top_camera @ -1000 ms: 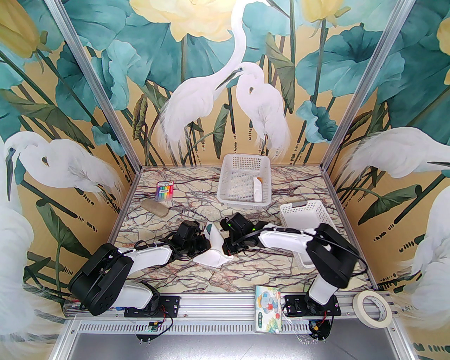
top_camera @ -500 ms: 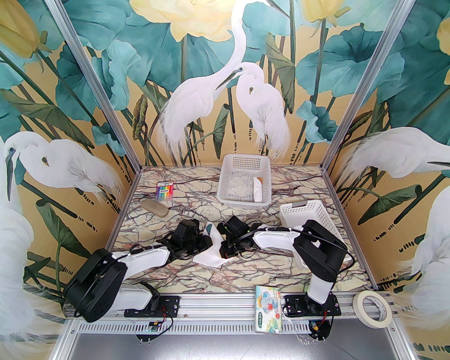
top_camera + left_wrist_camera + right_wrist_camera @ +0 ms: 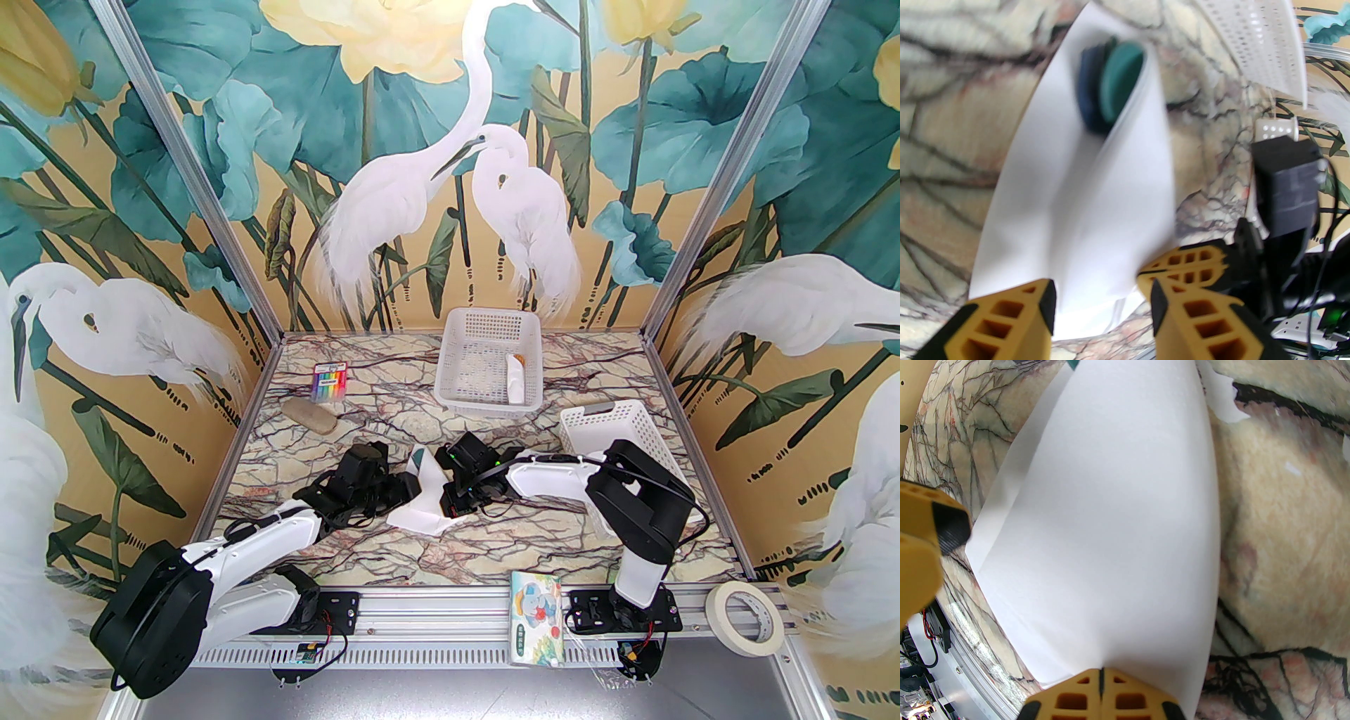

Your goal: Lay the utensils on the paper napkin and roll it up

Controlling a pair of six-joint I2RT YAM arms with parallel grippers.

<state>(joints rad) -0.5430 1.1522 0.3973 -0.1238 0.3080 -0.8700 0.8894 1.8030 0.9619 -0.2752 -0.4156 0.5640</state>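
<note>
The white paper napkin [image 3: 422, 510] lies mid-table, folded over on itself into a loose tube. A teal spoon bowl [image 3: 1122, 82] pokes out of its far end, also seen as a teal tip [image 3: 420, 460]. A dark blue utensil head shows beside it; the paper hides the rest of the utensils. My left gripper [image 3: 1100, 295] stands open at the napkin's near left edge, its yellow fingers [image 3: 1005, 316] apart on either side of the paper. My right gripper [image 3: 1101, 676] is shut, pinching the folded napkin's right edge [image 3: 1111, 535]. In the top view, the right gripper [image 3: 450, 503] sits just right of the left gripper [image 3: 406, 490].
A white basket [image 3: 450, 380] at the back holds a white paper-wrapped utensil with an orange tip [image 3: 515, 380]. A second white basket [image 3: 619, 429] stands by the right arm. A crayon pack [image 3: 330, 382] and a tan lump [image 3: 309, 416] lie at the back left. A tissue pack [image 3: 536, 619] and a tape roll [image 3: 745, 619] sit on the front rail.
My left gripper has opened, let go of the napkin and backed off to the left as its arm lowered. The right gripper stays shut on the paper, shifted slightly left.
</note>
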